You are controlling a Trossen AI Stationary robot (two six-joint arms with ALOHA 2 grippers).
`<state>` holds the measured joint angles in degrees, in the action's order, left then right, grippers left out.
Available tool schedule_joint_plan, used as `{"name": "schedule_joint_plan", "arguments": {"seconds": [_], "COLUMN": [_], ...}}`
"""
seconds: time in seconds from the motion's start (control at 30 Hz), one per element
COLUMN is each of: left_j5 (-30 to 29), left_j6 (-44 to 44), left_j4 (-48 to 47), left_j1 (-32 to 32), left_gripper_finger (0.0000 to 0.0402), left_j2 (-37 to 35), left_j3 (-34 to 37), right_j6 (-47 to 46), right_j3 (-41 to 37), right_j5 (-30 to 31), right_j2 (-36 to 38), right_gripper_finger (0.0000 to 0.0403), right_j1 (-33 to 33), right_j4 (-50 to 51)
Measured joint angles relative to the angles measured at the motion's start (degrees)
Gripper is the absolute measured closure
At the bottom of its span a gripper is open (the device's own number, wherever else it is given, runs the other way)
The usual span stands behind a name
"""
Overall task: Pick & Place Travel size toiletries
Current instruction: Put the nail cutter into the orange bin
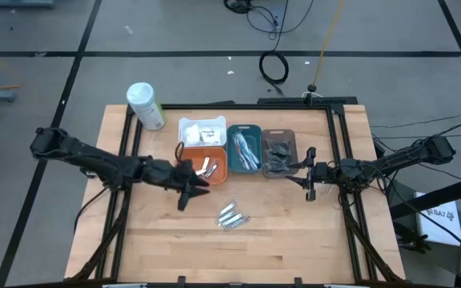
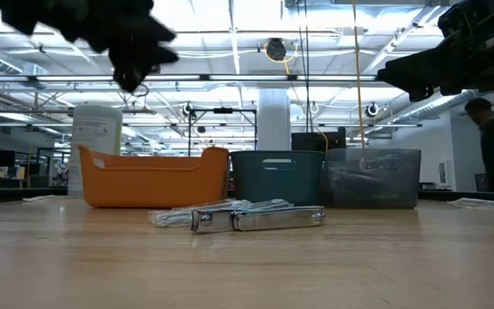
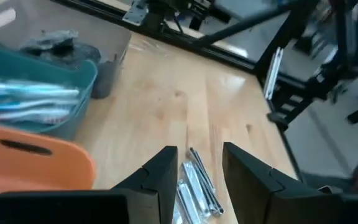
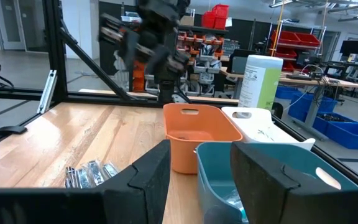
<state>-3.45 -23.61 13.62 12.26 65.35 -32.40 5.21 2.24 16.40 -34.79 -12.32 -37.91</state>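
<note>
1. While we look down on the worktop (image 1: 166,240), we find four trays in a cluster at its far middle: an orange tray (image 1: 206,163), a white tray (image 1: 202,131), a teal tray (image 1: 245,149) and a grey tray (image 1: 278,152).
2. We see our left hand (image 1: 189,186) at the orange tray's near left corner, fingers (image 3: 157,180) apart and empty.
3. We see small silvery nail clippers lying loose on the bare wood, near of the trays and just right of that left hand.
4. We note more silvery nail clippers inside the orange tray, blue-and-white toothbrushes (image 1: 246,150) in the teal one, dark wrapped packets (image 1: 278,155) in the grey one and small white packets (image 1: 202,133) in the white one.
5. We see our right hand (image 1: 309,174) beside the grey tray's right edge, its fingers apart and holding nothing.
6. We spot a large white bottle (image 1: 146,106) with a green label standing far left of the trays.
</note>
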Motion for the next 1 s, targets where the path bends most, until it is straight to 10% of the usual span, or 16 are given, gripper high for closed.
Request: {"name": "schedule_joint_plan", "arguments": {"seconds": [0.33, 1.0], "left_j5": [-17.3, -17.6], "left_j6": [1.0, -10.6], "left_j4": [-22.4, -24.7], "left_j1": [12.1, 9.6], "left_gripper_finger": [0.0282, 0.0282], "left_j2": [14.2, 43.1], "left_j3": [-22.2, -31.9], "right_j6": [0.0, 0.0], "right_j3": [0.0, 0.0], "right_j5": [0.0, 0.0], "right_j2": [0.0, 0.0], "right_gripper_finger": [0.0248, 0.0248], "right_j1": [0.0, 0.0], "right_j4": [0.0, 0.1]}}
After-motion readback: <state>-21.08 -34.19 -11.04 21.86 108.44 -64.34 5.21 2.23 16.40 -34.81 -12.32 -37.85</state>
